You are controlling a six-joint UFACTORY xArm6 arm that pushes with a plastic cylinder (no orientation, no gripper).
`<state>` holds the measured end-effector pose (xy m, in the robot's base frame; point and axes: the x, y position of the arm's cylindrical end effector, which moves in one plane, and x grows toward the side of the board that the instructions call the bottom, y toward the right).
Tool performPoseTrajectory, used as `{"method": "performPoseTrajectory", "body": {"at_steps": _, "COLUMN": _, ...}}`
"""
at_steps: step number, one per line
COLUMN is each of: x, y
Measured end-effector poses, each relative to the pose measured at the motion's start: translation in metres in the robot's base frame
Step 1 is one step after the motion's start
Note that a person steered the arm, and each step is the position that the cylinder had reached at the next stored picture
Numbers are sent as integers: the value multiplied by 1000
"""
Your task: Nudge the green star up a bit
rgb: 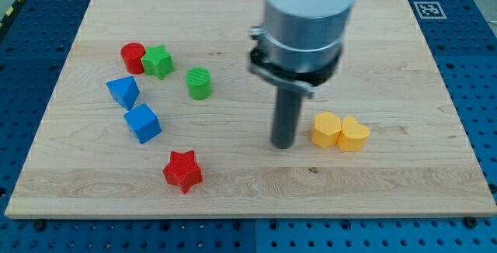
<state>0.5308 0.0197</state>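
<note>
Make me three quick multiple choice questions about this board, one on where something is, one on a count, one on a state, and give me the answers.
1. Where is the green star?
A. touching the red cylinder, on its right in the view
B. beside the yellow blocks
C. at the view's bottom edge

2. How many blue blocks are there?
A. one
B. two
C. three

3. Is my tip touching a block?
A. yes, the green cylinder
B. yes, the red star
C. no, it stands on bare board

Answers: 1 A, the star sits against the red cylinder at upper left. 2 B, two blue blocks lie at left. 3 C, wood shows between it and the nearest yellow block.
</note>
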Motion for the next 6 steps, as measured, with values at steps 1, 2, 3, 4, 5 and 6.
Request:
{"method": "performPoseTrajectory", "body": {"at_steps": 1, "x": -25, "y": -60}}
{"method": "performPoseTrajectory", "body": {"at_steps": 2, "x": -25, "y": -68}}
{"method": "performPoseTrajectory", "body": {"at_steps": 3, "x": -25, "y": -68}}
{"method": "performPoseTrajectory", "body": {"at_steps": 4, "x": -53, "y": -87}}
{"method": "performPoseTrajectory", "body": {"at_steps": 5, "x": -61, "y": -91}}
{"method": "performPoseTrajectory", "body": {"at_steps": 6, "x": -74, "y": -144}}
